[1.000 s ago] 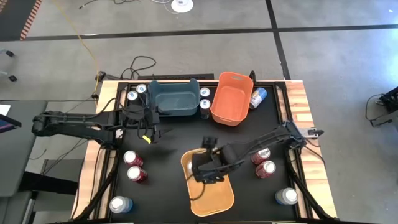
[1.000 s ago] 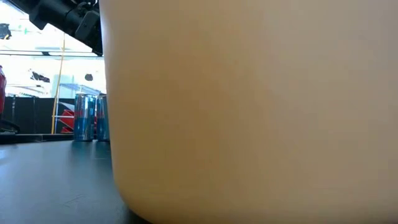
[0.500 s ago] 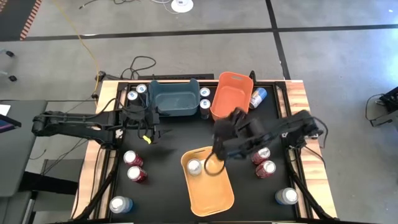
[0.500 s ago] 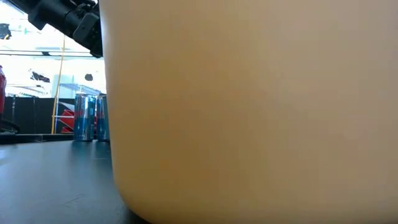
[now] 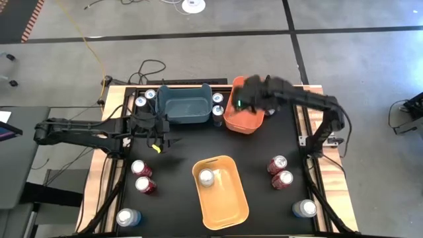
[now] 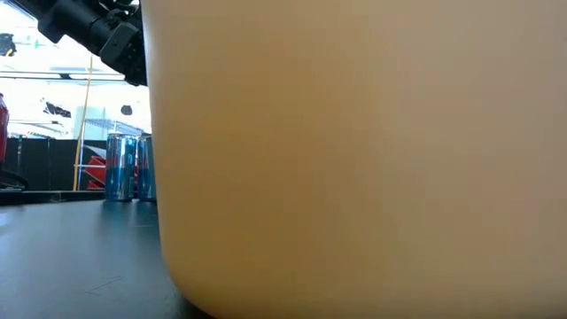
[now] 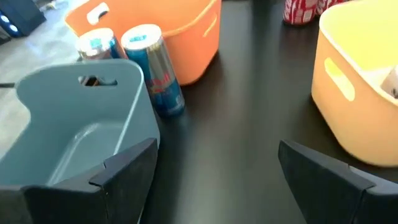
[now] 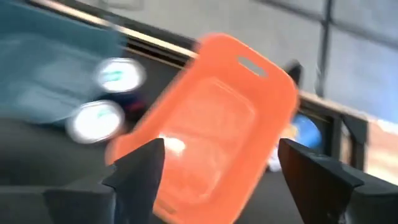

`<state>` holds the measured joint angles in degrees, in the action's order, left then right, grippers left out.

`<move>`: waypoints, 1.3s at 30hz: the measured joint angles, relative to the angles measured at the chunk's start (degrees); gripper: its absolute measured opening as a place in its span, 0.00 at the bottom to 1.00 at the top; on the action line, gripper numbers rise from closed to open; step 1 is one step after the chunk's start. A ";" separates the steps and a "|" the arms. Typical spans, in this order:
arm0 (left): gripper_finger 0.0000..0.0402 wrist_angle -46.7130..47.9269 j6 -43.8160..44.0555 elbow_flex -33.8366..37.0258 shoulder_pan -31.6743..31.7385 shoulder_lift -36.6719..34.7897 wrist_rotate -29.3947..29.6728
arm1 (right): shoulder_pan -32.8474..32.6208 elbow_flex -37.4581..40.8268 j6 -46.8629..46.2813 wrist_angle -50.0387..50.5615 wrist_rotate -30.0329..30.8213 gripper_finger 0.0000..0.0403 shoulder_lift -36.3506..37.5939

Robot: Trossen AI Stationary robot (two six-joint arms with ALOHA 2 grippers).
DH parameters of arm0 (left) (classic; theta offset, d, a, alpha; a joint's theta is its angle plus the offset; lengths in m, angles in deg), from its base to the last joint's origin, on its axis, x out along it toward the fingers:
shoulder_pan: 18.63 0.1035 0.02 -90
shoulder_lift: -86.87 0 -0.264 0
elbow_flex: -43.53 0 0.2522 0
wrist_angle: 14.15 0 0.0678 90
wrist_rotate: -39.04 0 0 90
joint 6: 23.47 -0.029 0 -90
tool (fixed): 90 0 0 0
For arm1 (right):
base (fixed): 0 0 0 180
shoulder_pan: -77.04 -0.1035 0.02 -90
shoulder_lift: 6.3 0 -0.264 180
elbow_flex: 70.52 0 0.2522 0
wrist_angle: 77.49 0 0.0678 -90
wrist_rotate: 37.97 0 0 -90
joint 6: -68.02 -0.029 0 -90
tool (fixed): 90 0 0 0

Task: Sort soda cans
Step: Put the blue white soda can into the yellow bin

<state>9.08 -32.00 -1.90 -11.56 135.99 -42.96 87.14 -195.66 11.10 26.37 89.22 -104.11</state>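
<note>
My right gripper (image 8: 221,180) is open and empty, hovering over the orange bin (image 5: 243,109) at the table's far edge; in the high view it is blurred (image 5: 250,92). My left gripper (image 7: 217,174) is open and empty, waiting beside the teal bin (image 5: 184,104), above the black mat (image 5: 158,137). One silver-topped can (image 5: 207,176) stands upright in the yellow-orange bin (image 5: 223,198). Two blue cans (image 7: 152,68) stand between the teal and orange bins. Red cans stand on the mat at the left (image 5: 143,177) and the right (image 5: 280,172).
Two more cans (image 5: 145,98) stand at the teal bin's far left. A pale blue can (image 5: 274,102) lies beside the orange bin's right wall. Silver cans stand at the near left (image 5: 127,217) and near right (image 5: 304,208). The yellow-orange bin's wall (image 6: 354,159) fills the low view.
My right gripper has risen out of the yellow-orange bin and swung toward the table's far edge, ending above the orange bin. The silver-topped can it was over stays standing in the yellow-orange bin. My left arm has kept still.
</note>
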 joint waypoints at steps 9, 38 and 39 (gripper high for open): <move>0.83 1.53 0.84 0.00 0.28 -0.02 0.40 | 23.28 4.09 0.21 -0.16 -9.06 0.71 0.03; 0.83 -3.27 -1.52 6.40 0.29 -0.02 4.05 | 54.39 41.64 -1.95 -32.02 -35.76 0.71 0.01; 0.83 -3.31 -1.65 6.39 0.34 -0.02 4.10 | 54.24 41.75 -2.36 -32.08 -35.76 0.71 0.13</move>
<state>5.78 -33.66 4.50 -11.22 135.97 -38.85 141.38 -153.91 8.74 -5.71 53.46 -103.97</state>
